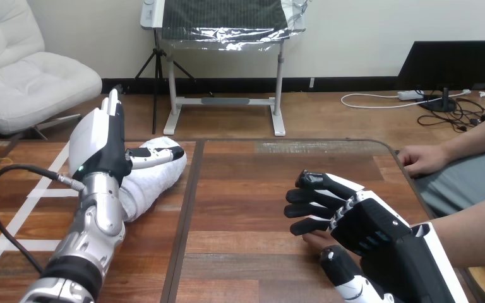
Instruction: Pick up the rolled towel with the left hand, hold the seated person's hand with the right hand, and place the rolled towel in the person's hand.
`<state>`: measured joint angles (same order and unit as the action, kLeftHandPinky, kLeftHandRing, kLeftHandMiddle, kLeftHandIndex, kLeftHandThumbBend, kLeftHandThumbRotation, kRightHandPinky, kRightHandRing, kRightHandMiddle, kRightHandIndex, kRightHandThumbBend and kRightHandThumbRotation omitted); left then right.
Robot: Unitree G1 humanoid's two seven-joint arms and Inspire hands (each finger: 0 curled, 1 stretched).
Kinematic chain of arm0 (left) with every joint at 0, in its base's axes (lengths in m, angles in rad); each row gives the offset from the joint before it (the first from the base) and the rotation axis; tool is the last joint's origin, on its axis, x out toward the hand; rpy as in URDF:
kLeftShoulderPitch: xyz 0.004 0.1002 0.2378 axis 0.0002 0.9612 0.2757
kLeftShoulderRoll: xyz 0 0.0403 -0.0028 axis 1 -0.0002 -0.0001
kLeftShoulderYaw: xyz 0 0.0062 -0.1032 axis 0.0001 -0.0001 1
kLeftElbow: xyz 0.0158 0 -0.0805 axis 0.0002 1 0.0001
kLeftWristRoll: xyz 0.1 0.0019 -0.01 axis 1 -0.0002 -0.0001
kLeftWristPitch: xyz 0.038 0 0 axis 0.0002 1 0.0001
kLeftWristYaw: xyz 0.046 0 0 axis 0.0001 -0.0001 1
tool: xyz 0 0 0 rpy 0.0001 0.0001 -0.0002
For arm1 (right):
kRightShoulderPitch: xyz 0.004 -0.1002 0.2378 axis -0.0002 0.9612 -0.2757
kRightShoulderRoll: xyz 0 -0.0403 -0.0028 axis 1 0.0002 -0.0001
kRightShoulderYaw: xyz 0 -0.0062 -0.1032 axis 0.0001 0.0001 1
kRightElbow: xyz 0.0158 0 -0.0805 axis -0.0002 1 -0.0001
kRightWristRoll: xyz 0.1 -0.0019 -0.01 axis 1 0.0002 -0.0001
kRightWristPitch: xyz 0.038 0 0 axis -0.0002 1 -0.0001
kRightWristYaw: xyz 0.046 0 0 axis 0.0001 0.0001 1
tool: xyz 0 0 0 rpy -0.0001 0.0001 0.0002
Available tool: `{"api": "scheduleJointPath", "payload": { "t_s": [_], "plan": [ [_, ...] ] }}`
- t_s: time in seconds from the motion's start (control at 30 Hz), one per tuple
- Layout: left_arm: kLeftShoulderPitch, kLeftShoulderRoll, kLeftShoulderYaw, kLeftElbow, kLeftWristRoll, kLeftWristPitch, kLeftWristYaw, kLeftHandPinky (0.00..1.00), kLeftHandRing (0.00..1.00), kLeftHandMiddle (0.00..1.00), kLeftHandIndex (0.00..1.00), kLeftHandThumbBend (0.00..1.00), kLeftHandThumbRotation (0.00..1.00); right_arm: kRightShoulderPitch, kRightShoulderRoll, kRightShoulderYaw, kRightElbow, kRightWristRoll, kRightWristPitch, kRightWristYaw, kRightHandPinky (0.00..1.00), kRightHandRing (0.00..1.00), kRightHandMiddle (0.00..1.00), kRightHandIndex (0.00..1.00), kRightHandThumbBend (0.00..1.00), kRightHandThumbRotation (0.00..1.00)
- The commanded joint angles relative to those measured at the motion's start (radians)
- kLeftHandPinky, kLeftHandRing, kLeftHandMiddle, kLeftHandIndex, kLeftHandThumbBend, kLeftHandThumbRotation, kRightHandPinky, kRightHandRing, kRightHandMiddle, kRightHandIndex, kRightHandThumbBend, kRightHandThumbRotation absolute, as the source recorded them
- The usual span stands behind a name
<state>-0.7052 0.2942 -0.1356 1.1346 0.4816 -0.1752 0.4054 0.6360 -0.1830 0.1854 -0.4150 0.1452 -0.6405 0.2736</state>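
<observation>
The rolled white towel [155,182] lies on the table left of the dark seam. My left hand [100,142] stands at the towel's left end with its fingers straight and pointing away. Its thumb [158,154] reaches across the top of the towel. My right hand [360,221] is at the table's right side, its fingers half open above the person's hand [319,240], with the thumb underneath. Only a small part of that hand shows; the forearm [473,235] runs off to the right.
The person's other hand [422,158] rests at the table's far right edge. A dark seam [188,208] divides the tabletop. White tape lines [35,192] and a black cable [0,189] cross the left part.
</observation>
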Motion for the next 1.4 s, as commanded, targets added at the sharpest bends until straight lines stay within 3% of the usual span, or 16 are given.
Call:
{"api": "scheduleJointPath", "payload": {
  "t_s": [0.0,0.57,1.37],
  "plan": [
    [-0.097,0.013,-0.029,0.014,0.020,0.033,0.014,1.00,1.00,1.00,1.00,0.96,0.35,-0.051,0.004,-0.004,-0.027,0.006,-0.004,0.001,0.62,0.70,0.74,0.77,0.52,0.54],
    [-0.133,0.013,-0.078,0.050,0.022,0.116,-0.007,1.00,1.00,1.00,1.00,0.98,0.38,-0.050,-0.002,-0.003,-0.033,0.018,-0.001,0.010,0.62,0.70,0.74,0.77,0.54,0.53],
    [-0.173,-0.008,-0.095,0.094,0.003,0.206,-0.091,1.00,1.00,1.00,1.00,1.00,0.42,-0.051,-0.007,-0.009,-0.035,0.009,-0.011,0.010,0.60,0.69,0.74,0.77,0.54,0.55]
  ]
}}
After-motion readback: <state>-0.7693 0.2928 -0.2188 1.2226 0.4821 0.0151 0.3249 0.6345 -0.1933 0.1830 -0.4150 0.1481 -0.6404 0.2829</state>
